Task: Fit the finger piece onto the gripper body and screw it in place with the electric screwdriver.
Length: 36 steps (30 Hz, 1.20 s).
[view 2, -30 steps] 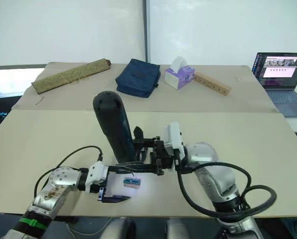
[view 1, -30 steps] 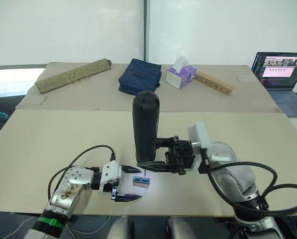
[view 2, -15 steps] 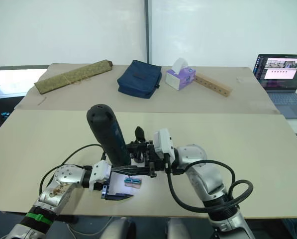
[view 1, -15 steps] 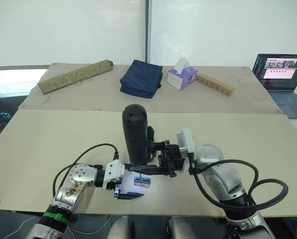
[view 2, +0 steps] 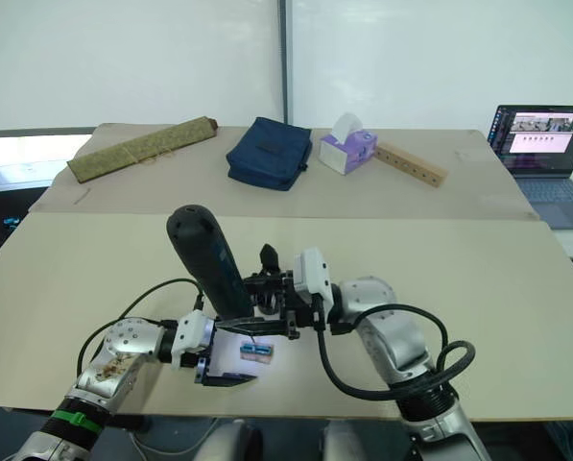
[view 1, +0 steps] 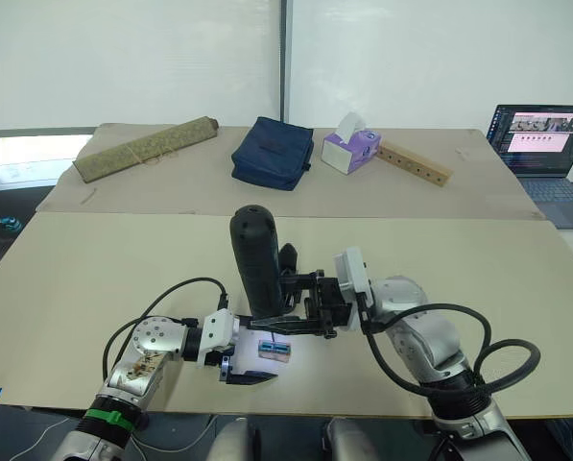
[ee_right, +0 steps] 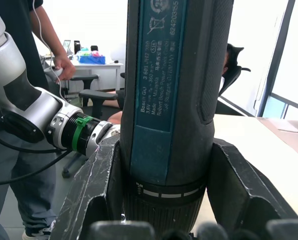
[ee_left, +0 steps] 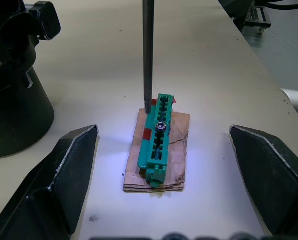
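Screwing step, by the look of it: right tool (view 1: 284, 325) clenched around the upright electric screwdriver (view 1: 257, 259), bit tip touching the green-topped tan block (ee_left: 158, 134) just beside its screw. Left tool (ee_left: 161, 165) spread wide, straddling that block on the table (view 1: 94, 279). Next: nudge bit onto screw. Versus earlier, screwdriver lower and nearer the left tool

Black electric screwdriver (view 1: 258, 257), green-topped tan block (ee_left: 157, 145), navy bag (view 1: 272, 152)
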Tool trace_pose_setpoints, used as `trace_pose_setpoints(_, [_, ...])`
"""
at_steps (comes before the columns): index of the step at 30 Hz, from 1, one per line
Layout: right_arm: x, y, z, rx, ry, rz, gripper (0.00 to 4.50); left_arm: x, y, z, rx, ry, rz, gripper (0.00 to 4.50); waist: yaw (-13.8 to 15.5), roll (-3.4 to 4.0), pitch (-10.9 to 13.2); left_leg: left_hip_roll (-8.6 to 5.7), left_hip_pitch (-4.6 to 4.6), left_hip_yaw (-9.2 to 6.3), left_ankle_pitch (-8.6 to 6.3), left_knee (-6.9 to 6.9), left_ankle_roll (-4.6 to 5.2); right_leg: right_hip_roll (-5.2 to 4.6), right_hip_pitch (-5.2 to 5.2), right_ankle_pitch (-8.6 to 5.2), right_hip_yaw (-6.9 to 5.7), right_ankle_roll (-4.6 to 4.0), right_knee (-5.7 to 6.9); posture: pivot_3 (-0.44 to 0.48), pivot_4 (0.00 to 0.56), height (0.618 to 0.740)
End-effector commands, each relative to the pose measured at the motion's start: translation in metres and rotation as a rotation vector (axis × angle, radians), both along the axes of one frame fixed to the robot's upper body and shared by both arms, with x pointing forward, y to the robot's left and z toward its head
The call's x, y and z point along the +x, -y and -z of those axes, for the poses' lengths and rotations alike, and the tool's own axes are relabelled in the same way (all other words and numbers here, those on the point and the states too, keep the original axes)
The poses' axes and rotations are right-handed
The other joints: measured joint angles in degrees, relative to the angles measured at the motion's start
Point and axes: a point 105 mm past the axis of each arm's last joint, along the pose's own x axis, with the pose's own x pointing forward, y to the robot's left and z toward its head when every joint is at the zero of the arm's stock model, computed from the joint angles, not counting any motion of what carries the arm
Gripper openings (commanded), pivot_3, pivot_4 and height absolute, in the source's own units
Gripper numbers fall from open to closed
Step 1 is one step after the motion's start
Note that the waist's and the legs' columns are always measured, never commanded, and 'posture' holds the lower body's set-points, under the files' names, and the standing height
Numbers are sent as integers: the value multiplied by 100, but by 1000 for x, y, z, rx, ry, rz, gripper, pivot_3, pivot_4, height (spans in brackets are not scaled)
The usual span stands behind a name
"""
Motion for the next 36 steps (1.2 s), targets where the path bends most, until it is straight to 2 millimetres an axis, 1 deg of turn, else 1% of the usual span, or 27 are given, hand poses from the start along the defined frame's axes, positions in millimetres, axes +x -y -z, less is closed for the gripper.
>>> trace_pose_setpoints(1, [-7, -2, -15, 51, 73, -35, 1925, -8, -3, 21, 33, -86, -19, 4453, 0, 0, 0, 0, 0, 0, 0, 0, 0, 0, 0, 0, 0, 0, 0, 0, 150, 740])
trace_pose_setpoints(36, [-6, -5, -10, 33, 44, -46, 1925, -7, -2, 23, 30, -89, -27, 4453, 4, 3, -2, 0, 0, 1, 0, 0, 0, -1, 0, 0, 0, 0, -1, 0, 150, 740])
